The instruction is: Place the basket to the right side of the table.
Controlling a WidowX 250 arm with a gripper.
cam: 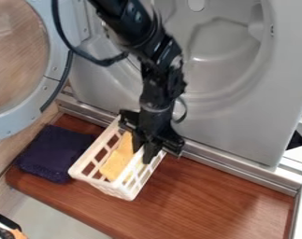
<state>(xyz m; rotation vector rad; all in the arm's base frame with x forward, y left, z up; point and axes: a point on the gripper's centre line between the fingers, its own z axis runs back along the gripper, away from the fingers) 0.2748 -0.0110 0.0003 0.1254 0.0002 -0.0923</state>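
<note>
The black gripper point(142, 156) hangs down over the right long side of the white basket point(90, 176), with its lower end at that side's rim. The basket is a slatted rectangular one, set at a slant left of the middle of the brown wooden table point(197, 200). A yellow item point(118, 158) lies inside it. Part of the basket's far end and right rim is hidden behind the gripper.
A dark purple folded cloth point(53, 153) lies just left of the basket. Behind the table stands a grey machine front point(240, 126) with a metal ledge along its base, and its round door point(54, 70) is open at the upper left.
</note>
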